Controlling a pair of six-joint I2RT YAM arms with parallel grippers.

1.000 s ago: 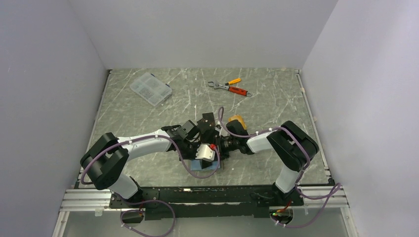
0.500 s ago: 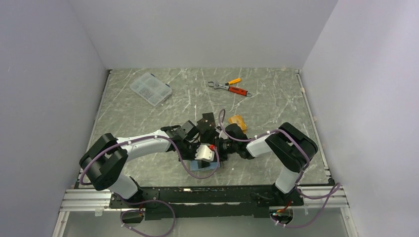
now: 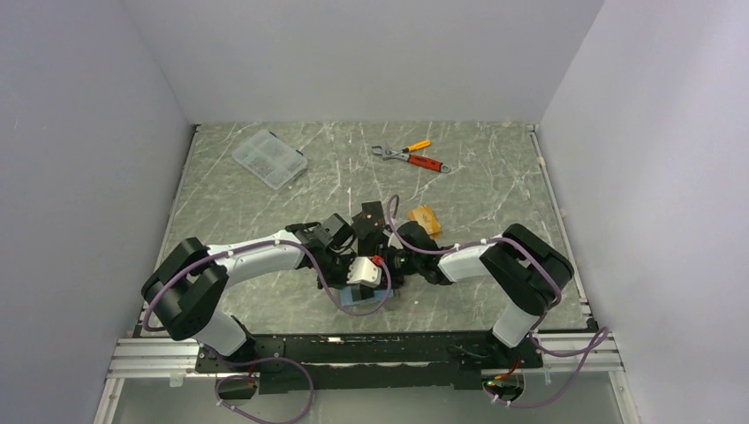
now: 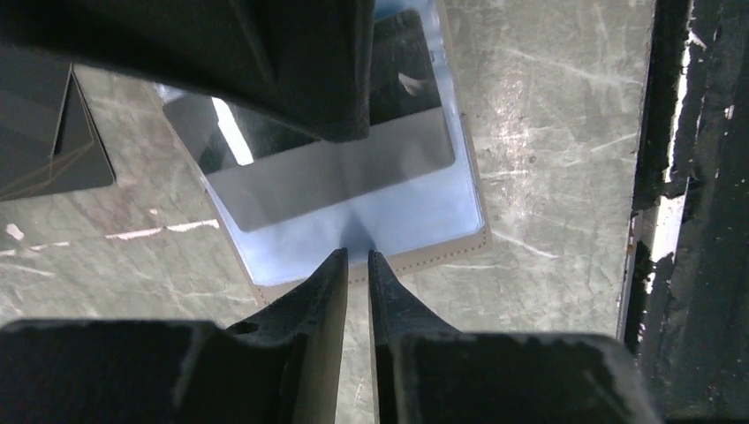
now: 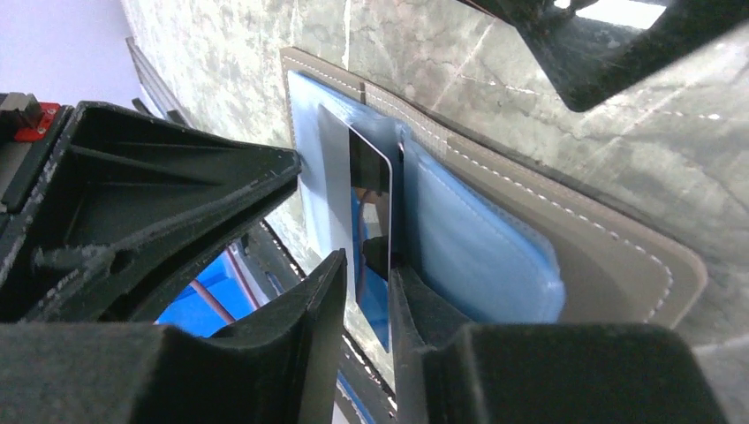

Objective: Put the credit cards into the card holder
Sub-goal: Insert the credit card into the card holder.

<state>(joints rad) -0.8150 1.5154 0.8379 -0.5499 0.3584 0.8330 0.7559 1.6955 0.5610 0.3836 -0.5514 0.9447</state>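
The card holder (image 3: 362, 306) lies open near the table's front edge, its blue lining (image 4: 424, 216) facing up. A silvery credit card (image 5: 353, 177) stands partly inside a slot and shows as a grey rectangle (image 4: 336, 177) in the left wrist view. My right gripper (image 5: 366, 265) is open around this card, with a gap on one side. My left gripper (image 4: 356, 256) is almost shut, nothing between its tips, which press on the card holder's stitched edge. An orange credit card (image 3: 424, 216) and a black one (image 3: 369, 215) lie on the table behind both grippers.
A clear compartment box (image 3: 269, 159) sits at the back left. An orange-handled wrench and pliers (image 3: 411, 159) lie at the back centre. The table's front rail (image 4: 671, 212) runs close beside the card holder.
My right gripper's jaws have parted from shut, loosening from the silvery card. The right arm has turned slightly, uncovering more of the orange card. The left gripper stays put.
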